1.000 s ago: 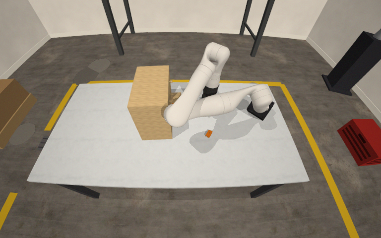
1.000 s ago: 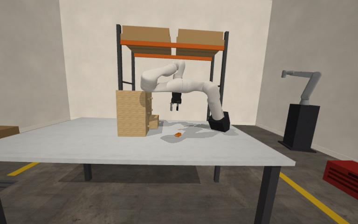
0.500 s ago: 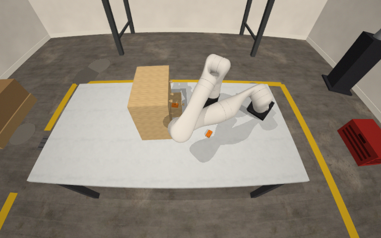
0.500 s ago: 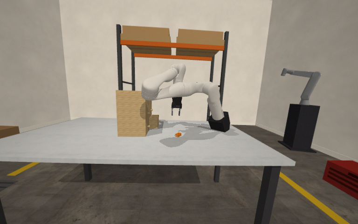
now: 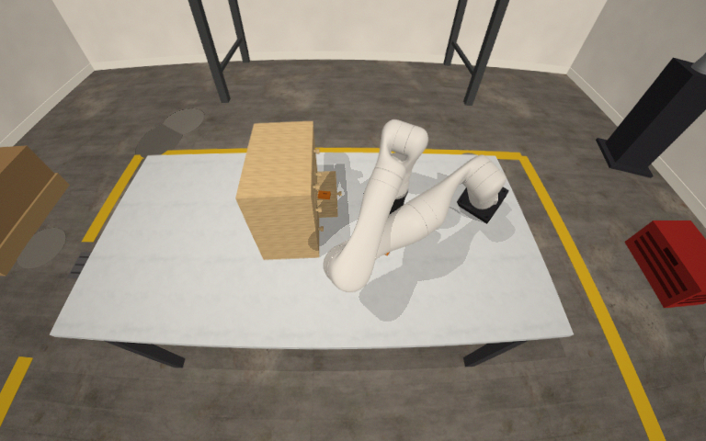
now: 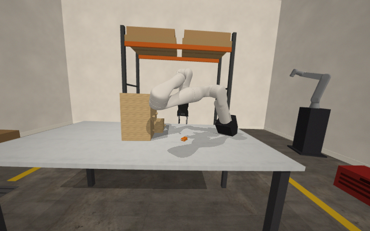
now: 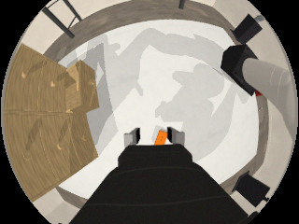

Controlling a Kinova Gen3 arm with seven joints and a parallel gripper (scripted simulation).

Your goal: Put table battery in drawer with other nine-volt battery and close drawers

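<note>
The wooden chest (image 5: 278, 189) stands on the white table, its front facing the arm. One drawer is pulled part way out and holds an orange nine-volt battery (image 5: 324, 195); the other drawers are pushed in. The open drawer also shows in the exterior view (image 6: 159, 125). A second orange battery (image 6: 184, 138) lies on the table to the right of the chest. My gripper (image 6: 182, 121) is open and empty, pointing down, some way above that battery. In the wrist view the battery (image 7: 161, 137) shows between my fingertips. My arm hides most of it in the top view.
My arm's black base (image 6: 226, 128) sits at the table's back right. Off the table stand a shelf rack (image 6: 177, 54), another arm on a black pedestal (image 6: 310, 130), a red crate (image 5: 668, 262) and a cardboard box (image 5: 23, 202).
</note>
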